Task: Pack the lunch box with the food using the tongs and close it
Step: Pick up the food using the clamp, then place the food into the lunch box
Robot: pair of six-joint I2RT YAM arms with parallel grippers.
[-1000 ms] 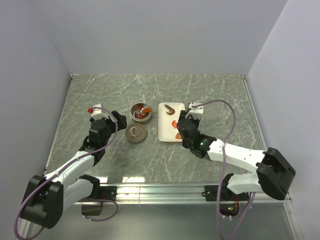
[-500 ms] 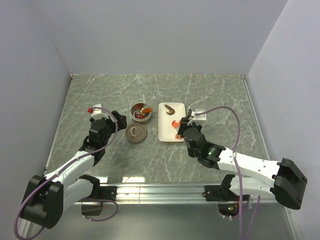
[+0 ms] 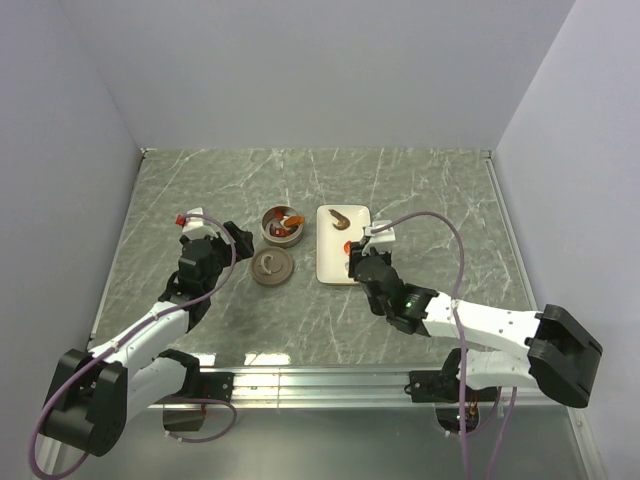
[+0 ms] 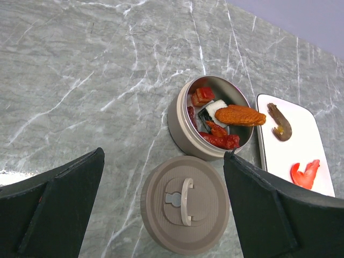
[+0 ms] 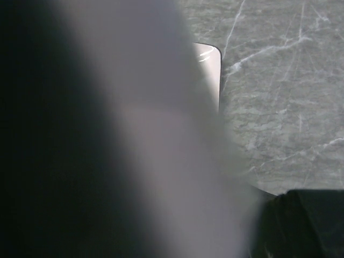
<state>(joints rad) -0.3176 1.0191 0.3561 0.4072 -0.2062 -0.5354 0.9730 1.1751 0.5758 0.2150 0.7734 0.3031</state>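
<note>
The lunch box (image 3: 282,225) (image 4: 180,126) stands open with several red and orange pieces of food (image 4: 231,115) in it. Its lid (image 3: 271,266) (image 4: 185,204) lies flat just in front of it. A shrimp (image 3: 340,217) (image 4: 279,122) and a red piece (image 3: 347,246) (image 4: 305,174) lie on the white plate (image 3: 330,268) (image 4: 285,156). My left gripper (image 3: 222,238) (image 4: 164,156) hangs open to the left of the lid. My right gripper (image 3: 358,262) is over the plate's near right part. A broad blurred grey band, the tongs (image 5: 161,161), runs forward from its jaws.
The marble table (image 3: 430,200) ends in a metal rail at the near edge, with walls close on the left, right and back. In the right wrist view only a plate corner (image 5: 212,70) and marble show past the blur.
The right arm has swung its forearm lower and its wrist has shifted slightly left over the plate's near end. The left arm, box and lid have not moved.
</note>
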